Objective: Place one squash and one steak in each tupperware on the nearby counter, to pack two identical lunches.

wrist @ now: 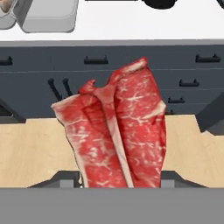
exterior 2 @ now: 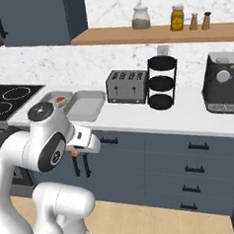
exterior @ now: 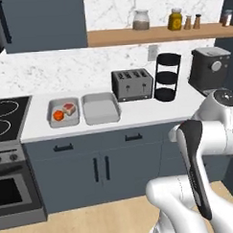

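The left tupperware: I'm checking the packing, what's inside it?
The left tupperware holds one squash and one steak. Its floor under them is hidden.

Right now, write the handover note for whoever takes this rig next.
Gripper: shut on a raw steak, held over the floor in front of the drawers.
Left tupperware on the counter: holds one squash and one steak piece. That lunch is packed.
Right tupperware: empty.
Left: place the held steak in the right tupperware, then add a squash.
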